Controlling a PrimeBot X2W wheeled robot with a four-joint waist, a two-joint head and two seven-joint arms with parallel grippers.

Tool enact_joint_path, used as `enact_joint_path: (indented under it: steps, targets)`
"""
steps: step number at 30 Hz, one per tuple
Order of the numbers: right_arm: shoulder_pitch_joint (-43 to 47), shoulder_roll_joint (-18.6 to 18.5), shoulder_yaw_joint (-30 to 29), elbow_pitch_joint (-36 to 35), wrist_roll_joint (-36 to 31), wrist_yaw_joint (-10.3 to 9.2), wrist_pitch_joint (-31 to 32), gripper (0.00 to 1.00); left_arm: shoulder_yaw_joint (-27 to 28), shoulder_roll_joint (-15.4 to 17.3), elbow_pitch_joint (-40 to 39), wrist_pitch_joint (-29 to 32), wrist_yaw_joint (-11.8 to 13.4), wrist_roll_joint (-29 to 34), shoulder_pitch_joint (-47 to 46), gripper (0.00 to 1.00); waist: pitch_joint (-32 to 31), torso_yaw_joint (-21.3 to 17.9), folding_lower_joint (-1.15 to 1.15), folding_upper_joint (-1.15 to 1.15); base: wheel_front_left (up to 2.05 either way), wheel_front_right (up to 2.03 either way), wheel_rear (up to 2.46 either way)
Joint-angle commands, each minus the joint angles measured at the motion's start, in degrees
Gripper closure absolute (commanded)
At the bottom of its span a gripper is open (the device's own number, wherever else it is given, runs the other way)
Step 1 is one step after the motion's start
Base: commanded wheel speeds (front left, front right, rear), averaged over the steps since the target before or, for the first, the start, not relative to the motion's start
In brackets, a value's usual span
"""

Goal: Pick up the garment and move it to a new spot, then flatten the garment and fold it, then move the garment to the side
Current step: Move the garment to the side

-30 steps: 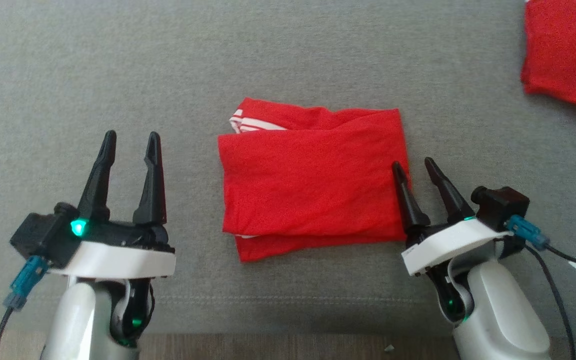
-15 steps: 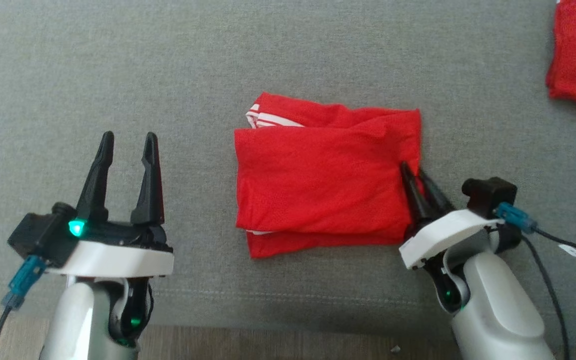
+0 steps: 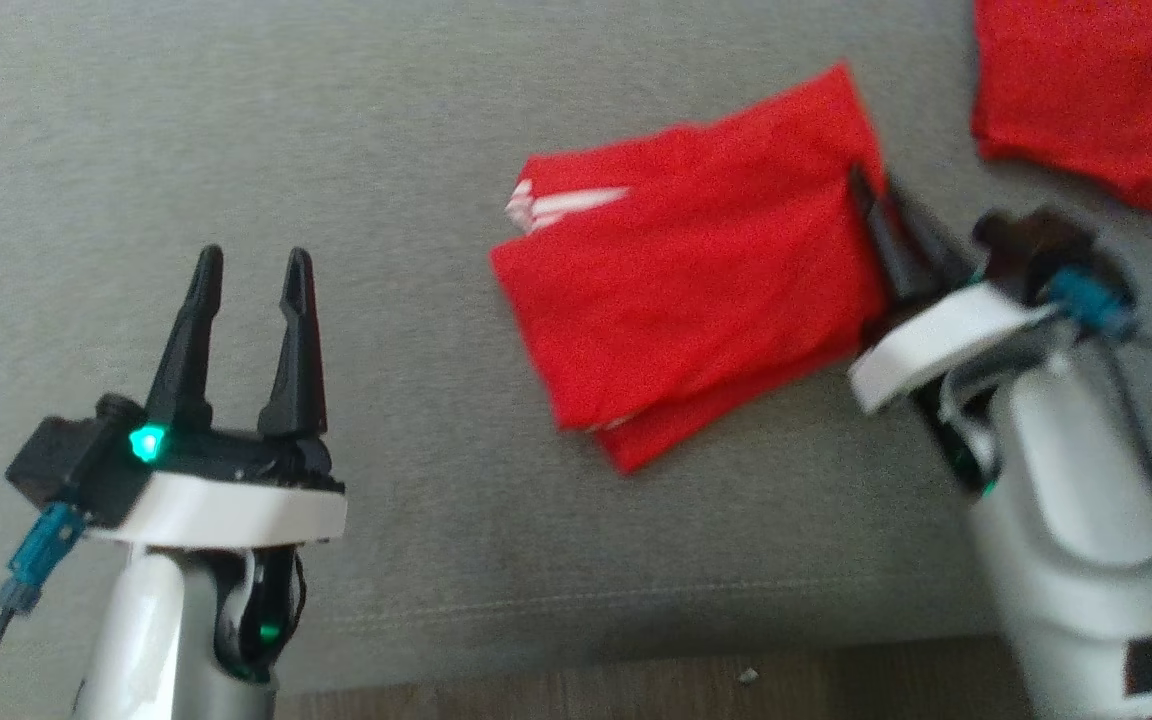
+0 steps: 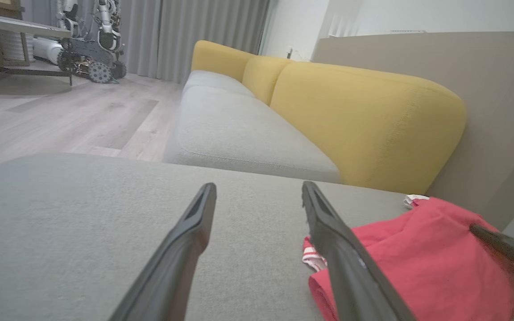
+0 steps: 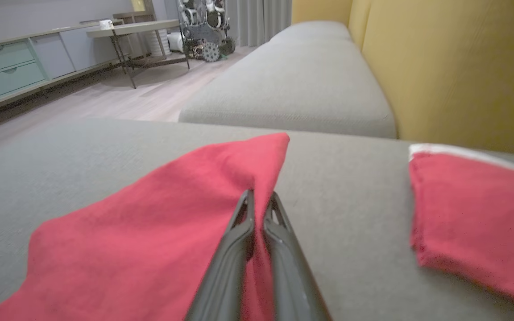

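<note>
Right now the folded red garment with white stripes lies slanted on the grey fabric cushion, toward 1 o'clock from the middle of the head view. The right gripper is at the garment's 3 o'clock edge, its fingers pinched together on the red cloth, which peaks up at their tips. The left gripper hovers at 8 o'clock, well apart from the garment, fingers spread wide and holding nothing. A second red cloth lies at 2 o'clock, near the garment but not touching it.
</note>
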Motion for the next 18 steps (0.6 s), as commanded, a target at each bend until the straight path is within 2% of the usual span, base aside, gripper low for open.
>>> enact_joint_path:
  steps: [1,10,18]
  targets:
    - [-3.29,-1.5,1.13,-3.63,-0.29,0.35,1.09,1.0,1.44,0.36,-2.55,-0.29,0.0,0.73,-2.88,0.0,1.66,-2.88,0.0,0.0,0.0,0.0,0.0]
    - [-11.59,-9.29,-0.13,-9.44,3.74,0.35,5.53,1.0,-0.61,3.66,-3.59,-0.29,0.0,1.71,-7.37,0.0,7.1,-10.03,0.0,0.0,0.0,0.0,0.0]
    - [-15.07,-13.36,-4.33,-6.81,6.6,0.35,4.63,1.0,-2.77,7.69,-3.87,-0.29,0.0,1.94,-11.13,0.0,11.67,-15.14,0.0,0.0,0.0,0.0,0.0]
